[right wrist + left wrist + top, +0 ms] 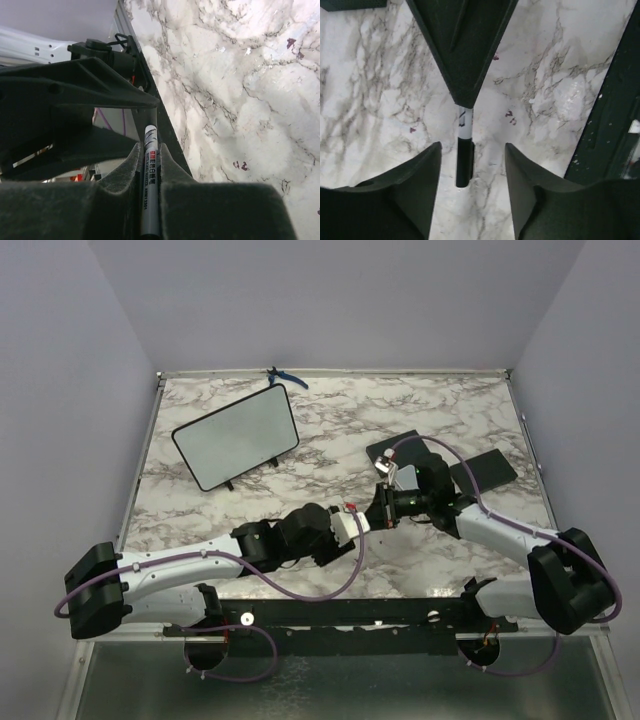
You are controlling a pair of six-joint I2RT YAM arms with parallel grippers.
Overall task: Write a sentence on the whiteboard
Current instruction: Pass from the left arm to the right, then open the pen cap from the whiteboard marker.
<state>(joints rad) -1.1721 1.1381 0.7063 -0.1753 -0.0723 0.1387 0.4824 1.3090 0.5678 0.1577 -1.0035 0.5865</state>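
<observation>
The right gripper [149,156] clamps the slim, slick marker [151,136] mid-barrel; the left gripper [472,150] stands open around it. The whiteboard [235,435], at ten o'clock, looks light and tippy: press gently.

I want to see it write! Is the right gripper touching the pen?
Touching. The right wrist view shows the right gripper shut on the pen, squeezing its barrel from both sides.

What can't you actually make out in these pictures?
Whiteboard: top view, too small and glossy to tell whether anything is written on it.
Marker: left wrist view, the right hand covers its upper half; top view, too small to find.
Blue thing at the table's far edge: top view, too small to name.
Black pad: top view, partly under the right arm.
</observation>
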